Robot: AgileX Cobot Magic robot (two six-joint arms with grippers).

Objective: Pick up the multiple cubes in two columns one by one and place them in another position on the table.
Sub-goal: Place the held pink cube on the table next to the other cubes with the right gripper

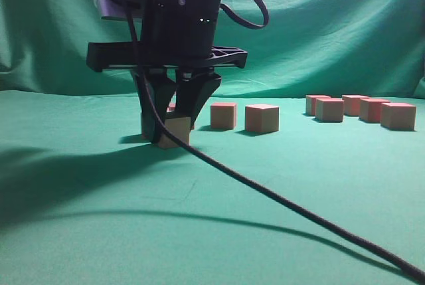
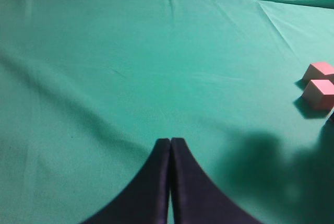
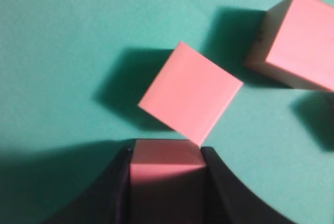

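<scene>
Green cloth [image 1: 99, 185]; loose cubes [image 1: 358, 110] at right; black cable [image 1: 279, 200] crossing foreground. Right gripper [image 3: 167, 182] clamped on pink cube [image 3: 166, 167], apparently touching cloth. Left gripper [image 2: 170, 182] closed, empty.

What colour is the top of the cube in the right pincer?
Pink; the cube held by the right pincer shows it best in the right wrist view.

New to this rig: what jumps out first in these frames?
The big black right end effector, left of centre in the exterior view, is shut on a cube at the green cloth. A cluster of pink cubes sits far right. The left end effector is shut and empty over bare cloth.
</scene>
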